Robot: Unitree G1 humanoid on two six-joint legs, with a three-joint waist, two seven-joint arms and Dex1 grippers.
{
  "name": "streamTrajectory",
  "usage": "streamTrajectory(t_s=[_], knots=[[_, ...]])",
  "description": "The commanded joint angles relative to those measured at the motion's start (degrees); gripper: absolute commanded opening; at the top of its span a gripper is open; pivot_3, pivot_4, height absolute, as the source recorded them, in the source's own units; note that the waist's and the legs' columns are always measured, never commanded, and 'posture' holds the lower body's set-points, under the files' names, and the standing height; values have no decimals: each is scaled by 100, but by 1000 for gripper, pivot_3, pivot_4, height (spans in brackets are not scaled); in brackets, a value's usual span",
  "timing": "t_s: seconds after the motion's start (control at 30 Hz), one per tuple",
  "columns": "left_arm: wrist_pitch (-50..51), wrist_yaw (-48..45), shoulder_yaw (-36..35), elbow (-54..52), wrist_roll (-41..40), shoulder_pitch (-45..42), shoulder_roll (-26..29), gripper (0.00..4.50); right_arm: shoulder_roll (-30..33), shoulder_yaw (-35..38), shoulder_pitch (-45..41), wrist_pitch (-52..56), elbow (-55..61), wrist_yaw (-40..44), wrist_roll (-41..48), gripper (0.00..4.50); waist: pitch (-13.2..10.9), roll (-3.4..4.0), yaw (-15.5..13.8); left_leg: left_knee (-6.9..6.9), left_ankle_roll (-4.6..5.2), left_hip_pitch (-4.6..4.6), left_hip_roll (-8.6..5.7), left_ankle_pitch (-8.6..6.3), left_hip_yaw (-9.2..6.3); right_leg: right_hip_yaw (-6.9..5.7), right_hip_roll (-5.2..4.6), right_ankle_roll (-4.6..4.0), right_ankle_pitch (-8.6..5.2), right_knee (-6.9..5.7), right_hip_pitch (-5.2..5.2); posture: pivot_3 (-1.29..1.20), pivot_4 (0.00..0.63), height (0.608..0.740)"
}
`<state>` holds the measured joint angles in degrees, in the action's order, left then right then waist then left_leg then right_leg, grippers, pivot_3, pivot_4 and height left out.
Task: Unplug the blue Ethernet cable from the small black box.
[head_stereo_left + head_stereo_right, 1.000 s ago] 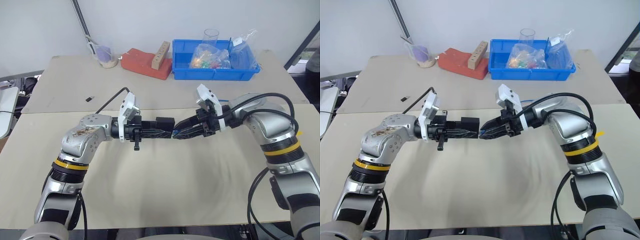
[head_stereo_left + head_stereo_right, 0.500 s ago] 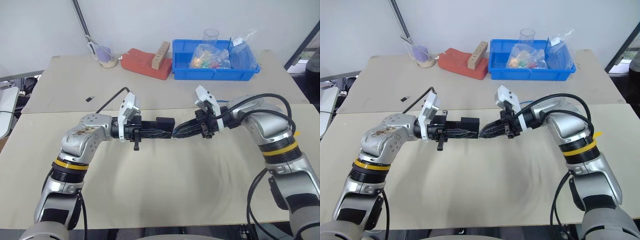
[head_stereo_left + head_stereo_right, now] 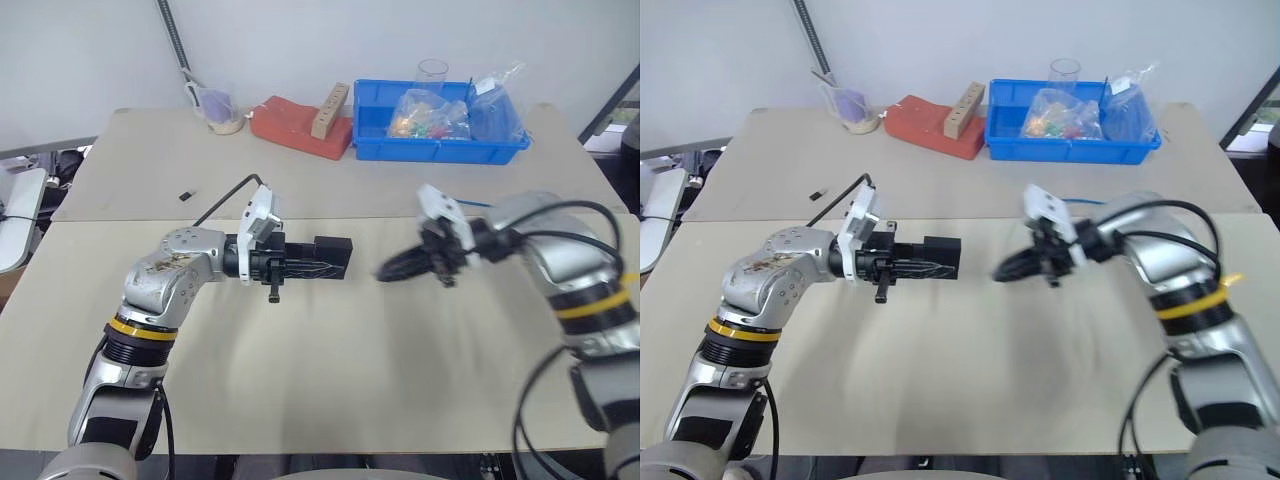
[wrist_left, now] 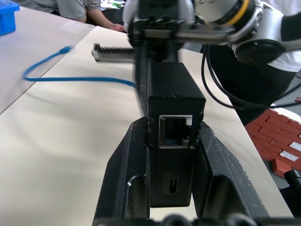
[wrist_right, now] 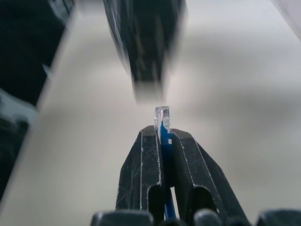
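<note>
The left gripper [image 3: 335,258] squeezes the small black box [image 4: 175,117] while the right gripper [image 5: 163,134] pinches the blue Ethernet cable [image 5: 163,129], so keep both grips tight and steady.

A lab or workshop test bench: 2 plain beige tables [image 3: 330,390] pushed together against a bare white wall [image 3: 300,40]. At the back sit a blue parts bin [image 3: 440,148] holding bagged small parts [image 3: 425,110], a red block [image 3: 290,125] and a clear cup [image 3: 432,72]. Red brick-pattern flooring [image 4: 277,141] shows beside the table.
</note>
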<state>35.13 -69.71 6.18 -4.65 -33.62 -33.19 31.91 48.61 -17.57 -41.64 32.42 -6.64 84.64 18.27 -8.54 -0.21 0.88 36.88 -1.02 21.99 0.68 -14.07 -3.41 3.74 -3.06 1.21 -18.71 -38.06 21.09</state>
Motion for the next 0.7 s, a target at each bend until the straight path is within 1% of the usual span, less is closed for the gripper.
streamTrajectory(t_s=[0.03, 0.2, 0.27, 0.33, 0.4, 0.43, 0.53, 0.57, 0.6, 0.63, 0.67, 0.7], knots=[[-96, 66, -216, -362, -118, 145, 50, 596, 205, 263, 253, -528, -246, 6, -196, 35, 0, 1, 8, 0, 0, -3, 1, 0, 6, 6, 1, 0, 0, -2, 1, 0, 150, 740], [-570, 404, -227, -323, 212, 526, -149, 596, -246, 316, 798, -1351, -399, -1123, -794, 35, 1, 2, 138, -5, 0, -13, 21, 0, 10, 15, 22, 0, 0, -10, 1, 0, 150, 740], [-659, 525, -250, -325, 255, 614, -221, 596, -381, 384, 944, -1444, -312, -1368, -878, 35, 1, 3, 141, -5, 1, -9, 27, 0, 9, 16, 30, -1, 0, -9, 3, 0, 150, 740], [-711, 701, -288, -370, 280, 715, -310, 596, -425, 479, 1163, -1422, -70, -1476, -851, 1004, 1, 4, 129, -4, 0, -1, 25, 0, 7, 18, 29, -1, 1, -10, 8, 0, 150, 740], [-726, 845, -325, -409, 277, 783, -367, 596, -363, 544, 1360, -1449, 165, -1497, -832, 1613, 1, 3, 115, -2, 0, -2, 22, 0, 8, 20, 25, -2, 1, -10, 6, 0, 150, 740], [-749, 912, -341, -417, 287, 814, -385, 596, -328, 592, 1436, -1461, 277, -1500, -809, 2058, 1, 4, 104, -1, 0, -3, 21, 0, 7, 20, 23, -2, 1, -10, 4, 0, 150, 740], [-853, 1063, -396, -418, 324, 939, -396, 596, -284, 843, 1565, -1363, 706, -1585, -651, 3066, 1, 4, 68, -1, 0, -4, 17, 0, 7, 19, 20, -1, 1, -10, 3, 0, 150, 740], [-917, 1139, -458, -386, 350, 1002, -396, 596, -289, 1009, 1609, -1195, 1019, -1661, -501, 3346, 1, 4, 62, -1, 0, -4, 15, 0, 7, 20, 19, -1, 1, -10, 4, 0, 150, 740], [-993, 1214, -520, -338, 387, 1060, -401, 596, -333, 1204, 1643, -961, 1342, -1767, -285, 3749, 1, 4, 59, -1, 0, -5, 15, 0, 8, 20, 19, -1, 1, -10, 4, 0, 150, 740], [-1041, 1266, -563, -313, 405, 1099, -401, 596, -363, 1337, 1673, -783, 1574, -1845, -130, 3967, 1, 4, 56, -2, 0, -5, 16, 0, 7, 20, 19, -1, 1, -10, 4, 0, 150, 740], [-1184, 1383, -633, -200, 487, 1152, -424, 596, -440, 1569, 1695, -356, 1988, -2019, 239, 4341, 1, 4, 54, -3, 0, -6, 18, 0, 7, 20, 20, -1, 1, -10, 4, 0, 150, 740], [-1349, 1517, -692, -63, 591, 1182, -476, 596, -539, 1757, 1727, -31, 2348, -2251, 492, 4341, 1, 5, 45, -4, 0, -7, 19, 0, 6, 20, 21, -2, 1, -10, 4, 0, 150, 740]])
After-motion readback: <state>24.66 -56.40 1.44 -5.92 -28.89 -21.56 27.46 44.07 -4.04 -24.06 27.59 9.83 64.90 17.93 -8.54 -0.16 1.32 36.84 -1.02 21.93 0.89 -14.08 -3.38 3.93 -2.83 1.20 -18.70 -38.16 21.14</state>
